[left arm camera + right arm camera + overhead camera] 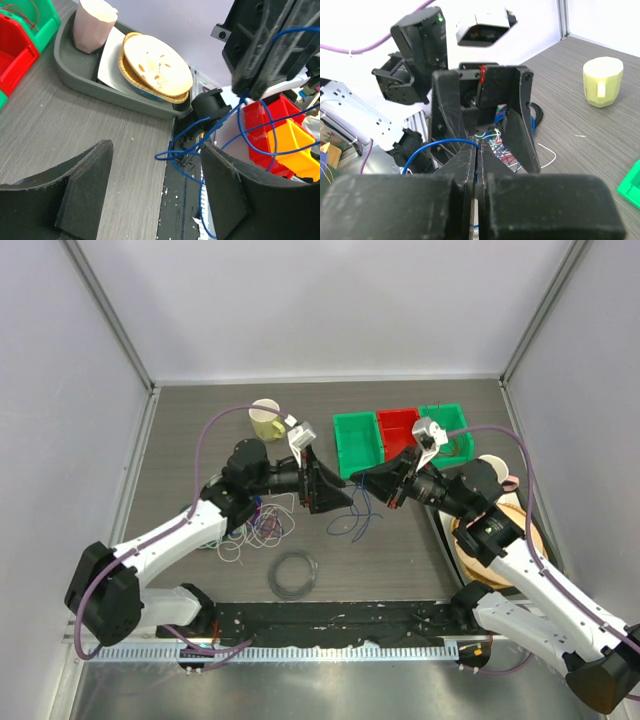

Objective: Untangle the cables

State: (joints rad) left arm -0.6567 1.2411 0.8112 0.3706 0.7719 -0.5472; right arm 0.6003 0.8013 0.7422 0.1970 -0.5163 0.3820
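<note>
**Blue cable pinched by the right gripper, left gripper spread wide**

Top view: the left gripper (336,498) and the right gripper (360,478) meet almost tip to tip over mid-table, just in front of a green bin (357,440). A blue cable (357,518) droops in loops below them. The rest of the cables (262,527), white, red and blue, lie heaped beside the left forearm. A dark grey coiled ring (293,575) lies nearer the bases, and a yellow-green mug (266,420) stands farther back.

Left wrist view: its own fingers (75,185) stand far apart. The right gripper hangs at upper right, and the blue cable runs down from its tip and loops past the right-hand finger. Behind sits a grey tray (75,70) holding a plate (157,65) and a pink cup (92,25).

Right wrist view: its own fingers (462,167) are pressed together, with the blue cable arching out at their left side. The left gripper faces them, jaws wide, the heap of cables behind it
</note>
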